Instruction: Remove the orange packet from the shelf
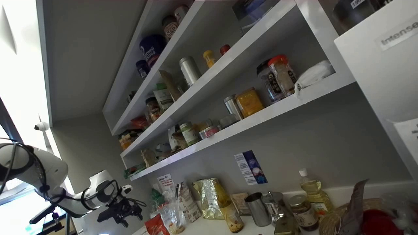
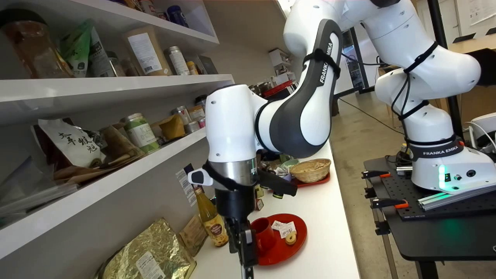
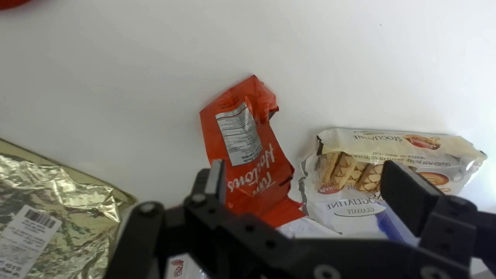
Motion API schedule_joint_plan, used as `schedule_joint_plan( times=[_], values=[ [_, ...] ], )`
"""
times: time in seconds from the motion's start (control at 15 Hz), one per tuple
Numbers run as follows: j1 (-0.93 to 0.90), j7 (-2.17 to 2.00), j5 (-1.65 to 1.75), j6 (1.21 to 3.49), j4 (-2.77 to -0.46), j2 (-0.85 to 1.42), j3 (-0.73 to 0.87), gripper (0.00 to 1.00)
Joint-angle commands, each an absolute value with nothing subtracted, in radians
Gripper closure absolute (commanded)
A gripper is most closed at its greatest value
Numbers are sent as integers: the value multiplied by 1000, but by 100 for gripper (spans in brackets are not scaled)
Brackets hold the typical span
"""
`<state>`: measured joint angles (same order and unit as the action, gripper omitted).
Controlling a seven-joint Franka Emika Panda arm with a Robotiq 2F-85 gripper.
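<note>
Wrist view, left to right: a crumpled gold foil bag, bearing a white barcode label, is resting on a flat white countertop. The black two-fingered gripper is gaping wide, its dark fingers standing well apart. Between them in this view, the flat, creased orange-red packet with white "Tim Hortons" lettering and a pale printed panel is lying on the countertop. No finger is touching it. Just beside it, at right, a long cream-and-clear plastic pastry packet is lying.

In an exterior view, left to right: the white jointed robot arm is occupying the left edge, the gripper hanging near the packet. The long white flat wall-mounted shelf with a thick front edge is running higher up than the packet, carrying a green-labelled cylindrical jar, a small red-labelled round tin, a silver metal cylinder, a yellowish-tan box, a clear dark-lidded jar, a clear red-lidded jar and a crumpled white bundle.
</note>
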<state>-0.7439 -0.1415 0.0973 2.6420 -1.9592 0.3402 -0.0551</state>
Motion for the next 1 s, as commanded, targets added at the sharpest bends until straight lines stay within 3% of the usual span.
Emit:
schedule_joint_plan(
  times=[0.0, 0.47, 0.93],
  values=[
    [-689, -233, 182, 2652, -2105, 198, -83, 0],
    [-567, -519, 453, 2672, -2222, 23, -100, 0],
    [-503, -486, 426, 2650, -2205, 34, -166, 0]
  ],
)
